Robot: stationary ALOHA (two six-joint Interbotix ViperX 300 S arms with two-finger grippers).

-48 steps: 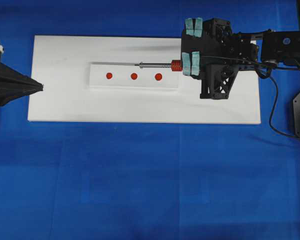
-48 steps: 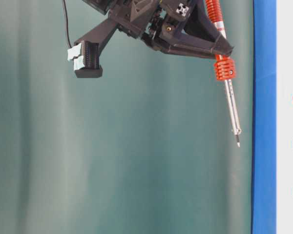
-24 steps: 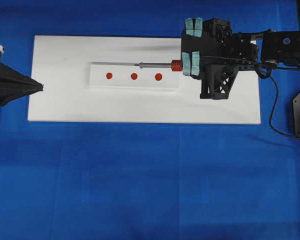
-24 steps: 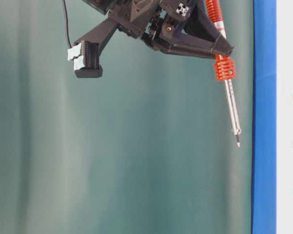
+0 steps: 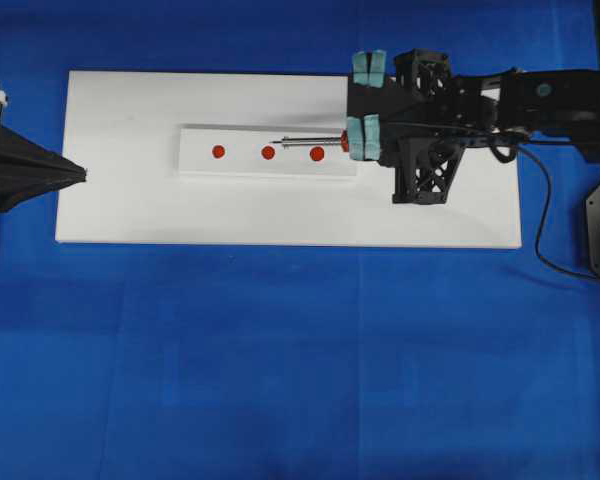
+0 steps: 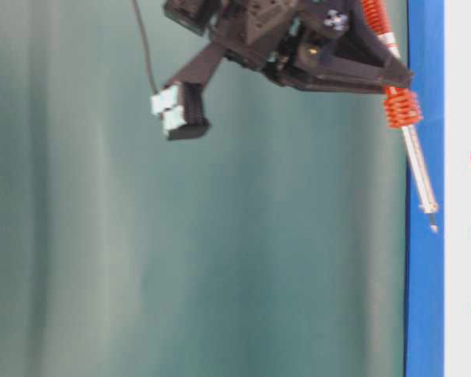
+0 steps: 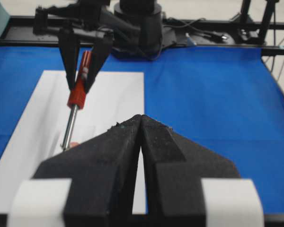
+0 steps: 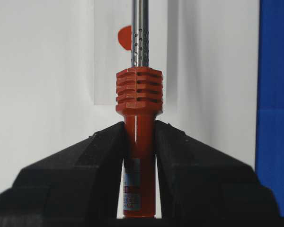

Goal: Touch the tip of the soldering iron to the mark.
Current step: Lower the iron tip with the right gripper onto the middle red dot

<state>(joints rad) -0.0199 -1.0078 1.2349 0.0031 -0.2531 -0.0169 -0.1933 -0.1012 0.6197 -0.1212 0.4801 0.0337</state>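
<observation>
1. Above the white strip, the soldering iron [image 5: 320, 141], a slim tool with a red-orange ribbed handle and a thin silver metal shaft, lies nearly level in the overhead view, pointing toward the left side of that view.
2. The tip [image 6: 433, 228], the fine dark point at the end of the shaft, hangs clear of the surface in the table-level view; in the overhead view it sits just above the line of marks, near the middle one.
3. The right gripper [image 8: 139, 137], black with teal-taped outer faces, is clamped on the red-orange handle just behind the ribbed collar; its fingers [image 8: 99, 156] press both sides of the handle.
4. Three round red marks [image 5: 268, 153] stand in a row on a narrow white rectangular strip [image 5: 200, 165].
5. The strip lies on a larger white rectangular board [image 5: 120, 200], which rests on a blue table cover [image 5: 300, 380].
6. The left gripper [image 7: 141, 124], black with foam-like pads, is fully closed on nothing, well apart from the strip at the board's left edge.
</observation>
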